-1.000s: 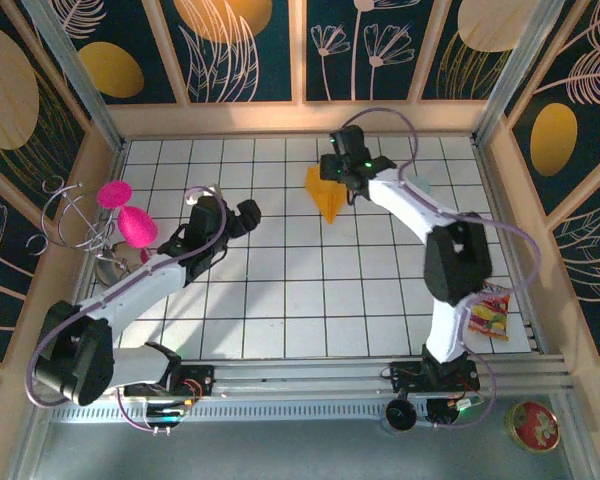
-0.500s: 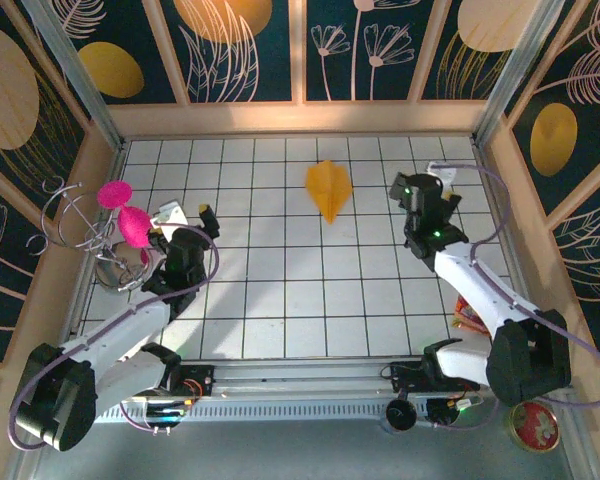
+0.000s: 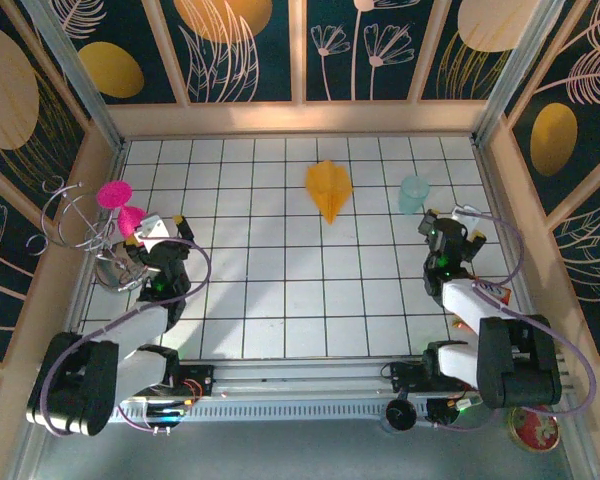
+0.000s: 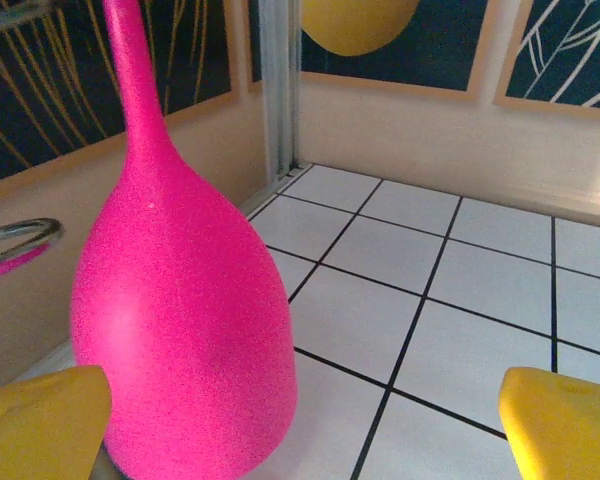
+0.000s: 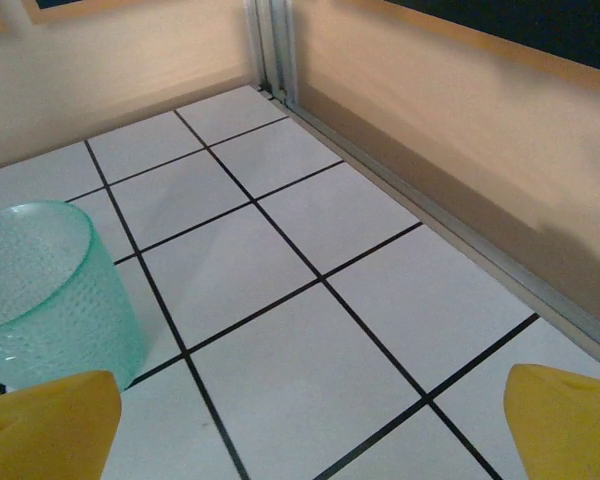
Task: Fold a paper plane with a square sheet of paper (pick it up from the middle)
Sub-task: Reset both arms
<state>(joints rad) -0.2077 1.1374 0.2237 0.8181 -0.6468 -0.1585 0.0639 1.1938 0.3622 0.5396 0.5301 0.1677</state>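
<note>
At the far middle of the tiled table (image 3: 280, 300) lies the paper plane (image 3: 328, 189) — a pointed kite with a centre crease, flat, touched by neither arm. Left gripper (image 3: 156, 229), beside a pink bulb-shaped ornament (image 4: 180, 290), and right gripper (image 3: 450, 228), near the teal cup (image 5: 40, 290), both gape wide and empty. Folding looks complete or paused — any further crease calls for reaching out to the paper's middle.

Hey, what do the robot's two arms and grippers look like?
The left arm and right arm have white links, black joints and a thin lilac cable looping alongside. The left gripper and right gripper are black with yellow fingertips.
</note>
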